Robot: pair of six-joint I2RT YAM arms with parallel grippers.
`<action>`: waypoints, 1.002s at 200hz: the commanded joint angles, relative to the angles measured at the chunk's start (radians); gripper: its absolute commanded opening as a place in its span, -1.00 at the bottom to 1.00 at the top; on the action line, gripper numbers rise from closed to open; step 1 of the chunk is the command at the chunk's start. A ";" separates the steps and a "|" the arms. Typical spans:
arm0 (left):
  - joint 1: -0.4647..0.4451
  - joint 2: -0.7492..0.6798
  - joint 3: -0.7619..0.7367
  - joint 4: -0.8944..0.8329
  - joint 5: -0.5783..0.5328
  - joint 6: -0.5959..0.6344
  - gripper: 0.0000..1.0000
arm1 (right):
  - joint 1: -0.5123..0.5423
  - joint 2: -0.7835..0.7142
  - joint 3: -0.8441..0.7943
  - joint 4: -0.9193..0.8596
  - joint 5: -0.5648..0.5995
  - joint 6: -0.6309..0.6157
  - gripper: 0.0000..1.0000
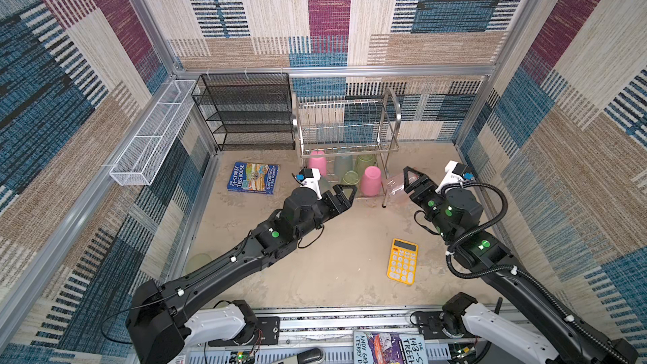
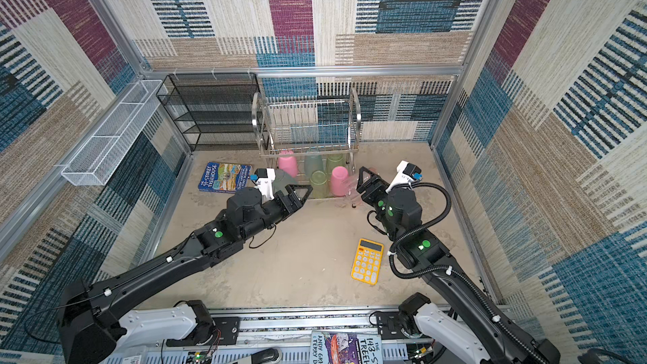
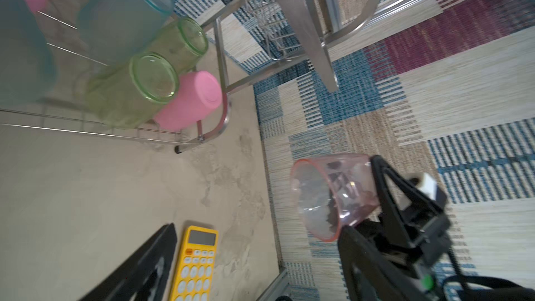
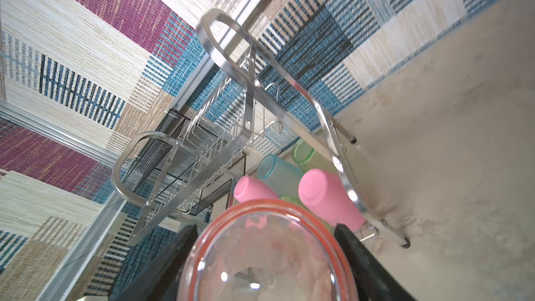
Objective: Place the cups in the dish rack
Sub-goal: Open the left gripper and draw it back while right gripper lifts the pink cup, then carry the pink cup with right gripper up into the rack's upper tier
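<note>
1. Front edge: a purple book (image 1: 388,348) lies on the base rail between the two arm mounts.
2. Stray green cup (image 1: 197,263) sits on the table by the left wall, half hidden under the left arm; upright or tipped, cannot tell.
3. Yellow calculator (image 1: 402,261) lies flat on the table right of centre, well apart from the rack.
4. Left gripper (image 1: 350,191) hovers just in front of the dish rack (image 1: 394,110), at its left half. Jaws are apart with nothing between them.
5. Right gripper (image 1: 406,180) is clamped on the salmon cup (image 1: 394,185) near its base. The cup is off the table, tipped on its side, mouth pointing away from the gripper – just beside the rack's right end frame, outside it.
6. Rack lower tier, front row, all base up: front teal cup (image 2: 285,181) next to the left wrist camera, front green cup (image 1: 349,177), front pink cup (image 1: 371,181).
7. Back row, also base up: back pink cup (image 1: 318,162), back teal cup (image 1: 343,164), back green cup (image 1: 366,162).
8. Blue book (image 1: 252,177) lies flat on the table left of the rack.
9. Black mesh shelf (image 1: 245,113) stands against the back wall just beside the rack – white mesh trough (image 1: 154,134) hangs on the left wall.
</note>
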 commanded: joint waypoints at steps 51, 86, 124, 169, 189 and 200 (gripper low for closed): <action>0.183 0.039 0.301 -0.651 0.111 0.500 0.96 | 0.027 0.191 0.337 -0.013 0.069 -0.487 0.24; 0.223 0.076 0.445 -0.854 0.104 0.723 0.96 | 0.044 0.389 0.603 -0.055 0.023 -0.617 0.25; 0.237 0.030 0.462 -0.900 0.045 0.847 0.95 | 0.049 0.598 0.832 -0.066 0.038 -0.722 0.26; 0.257 -0.042 0.362 -0.841 -0.032 0.932 0.94 | 0.049 0.865 1.120 -0.125 0.073 -0.803 0.29; 0.262 -0.076 0.310 -0.812 -0.033 0.950 0.94 | 0.049 1.000 1.284 -0.199 0.091 -0.816 0.29; 0.265 -0.099 0.282 -0.793 -0.032 0.953 0.94 | 0.047 1.054 1.342 -0.216 0.108 -0.828 0.29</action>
